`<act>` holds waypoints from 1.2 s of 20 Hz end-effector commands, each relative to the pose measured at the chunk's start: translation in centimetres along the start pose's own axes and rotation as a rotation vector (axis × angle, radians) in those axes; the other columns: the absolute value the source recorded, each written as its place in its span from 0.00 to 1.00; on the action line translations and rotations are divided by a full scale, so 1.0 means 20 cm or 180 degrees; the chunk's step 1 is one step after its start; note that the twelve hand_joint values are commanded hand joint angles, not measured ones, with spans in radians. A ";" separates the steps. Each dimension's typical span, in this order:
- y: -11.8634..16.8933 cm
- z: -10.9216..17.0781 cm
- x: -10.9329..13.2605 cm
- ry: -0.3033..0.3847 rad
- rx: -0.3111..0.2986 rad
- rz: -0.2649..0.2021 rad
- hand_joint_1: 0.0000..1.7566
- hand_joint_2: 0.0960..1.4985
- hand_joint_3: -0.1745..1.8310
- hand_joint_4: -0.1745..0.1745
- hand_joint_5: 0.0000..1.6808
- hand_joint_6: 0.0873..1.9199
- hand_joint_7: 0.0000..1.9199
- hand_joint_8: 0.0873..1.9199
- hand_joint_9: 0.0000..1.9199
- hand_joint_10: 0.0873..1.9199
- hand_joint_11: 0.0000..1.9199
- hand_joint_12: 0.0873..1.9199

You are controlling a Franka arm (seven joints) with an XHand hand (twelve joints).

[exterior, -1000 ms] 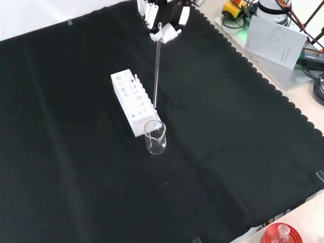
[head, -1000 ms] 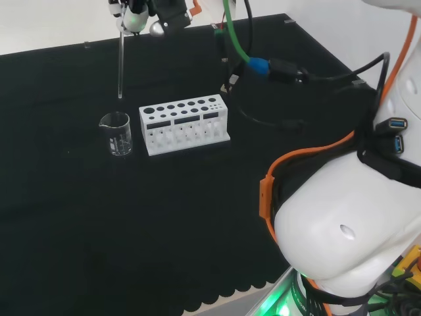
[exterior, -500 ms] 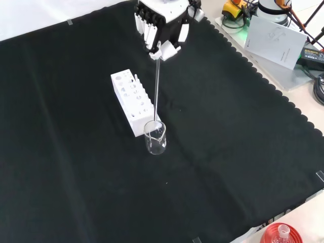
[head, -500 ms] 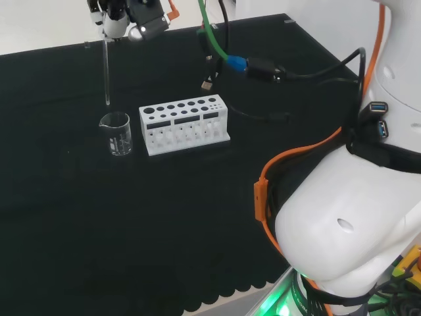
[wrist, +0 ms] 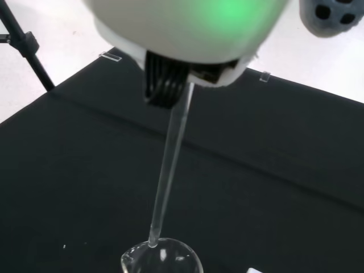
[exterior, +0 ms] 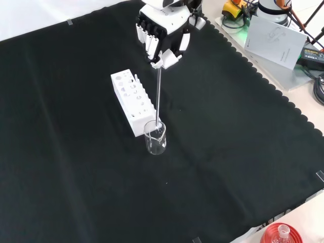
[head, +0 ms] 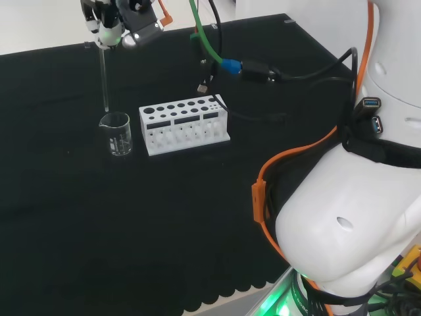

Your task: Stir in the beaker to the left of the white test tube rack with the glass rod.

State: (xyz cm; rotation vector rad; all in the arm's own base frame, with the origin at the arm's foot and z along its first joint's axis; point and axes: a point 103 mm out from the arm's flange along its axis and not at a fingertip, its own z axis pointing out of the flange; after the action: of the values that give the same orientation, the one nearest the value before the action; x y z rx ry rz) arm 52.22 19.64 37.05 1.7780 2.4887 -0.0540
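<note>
the hand pinches the upper end of the glass rod between curled fingers and thumb, and the rod hangs nearly upright below it, over the black cloth of the worktop. in the head view the hand sits at the top left, and the glass rod drops from it to a tip just at the rim of the beaker. in the front view the rod's lower end meets the mouth of the beaker; whether the tip is inside the glass or just over it, i cannot tell. in the wrist view the glass rod runs away from the blurred white hand to the round mouth of the beaker, its tip at the rim on the side nearer the hand.

the beaker stands upright on the cloth, just beside one short end of the white test tube rack: to the rack's left in the head view, and nearer the camera than the white test tube rack in the front view. its spout shows at the rim. it looks clear, and what it holds cannot be made out.

at the bottom right edge of the front view, part of a red ribbed stand with a glass neck on it shows, well apart from the beaker.
</note>
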 end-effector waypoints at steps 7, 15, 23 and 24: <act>-0.04 0.11 -0.08 -0.0003 0.0069 0.0021 0.76 0.29 0.55 0.00 0.71 0.39 0.77 0.28 0.92 0.06 0.88 0.17; -0.01 0.15 -0.04 -0.0048 0.0159 -0.0001 0.76 0.29 0.55 0.00 0.71 0.39 0.77 0.27 0.92 0.05 0.88 0.17; 0.00 0.27 0.00 -0.0023 0.0277 0.0025 0.76 0.29 0.55 0.00 0.71 0.39 0.77 0.27 0.92 0.05 0.88 0.17; -0.01 0.28 -0.01 -0.0012 0.0294 0.0024 0.76 0.29 0.55 0.00 0.71 0.39 0.77 0.27 0.92 0.05 0.88 0.17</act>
State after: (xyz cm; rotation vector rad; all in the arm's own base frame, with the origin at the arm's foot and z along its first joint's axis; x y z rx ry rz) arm 52.43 18.87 32.37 1.8091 2.5115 -0.1574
